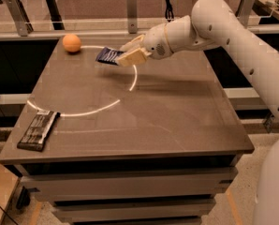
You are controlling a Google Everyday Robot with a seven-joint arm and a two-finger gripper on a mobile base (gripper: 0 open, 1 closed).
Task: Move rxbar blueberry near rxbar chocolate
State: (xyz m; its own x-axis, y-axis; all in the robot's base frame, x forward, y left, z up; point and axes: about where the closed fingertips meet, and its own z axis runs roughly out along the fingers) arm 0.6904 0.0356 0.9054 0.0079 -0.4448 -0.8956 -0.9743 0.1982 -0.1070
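We see the claw (126, 56) clamped on the flat navy rxbar blueberry (109, 56) above the smooth counter (177, 116); the rectangular rxbar chocolate (38, 130) lies well apart.

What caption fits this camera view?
Tool holds the rxbar blueberry over the far side of the table near an orange; the rxbar chocolate lies at the front-left edge.

One orange (71, 43), one rxbar chocolate (38, 131), one rxbar blueberry (107, 56) in fingers (135, 56)
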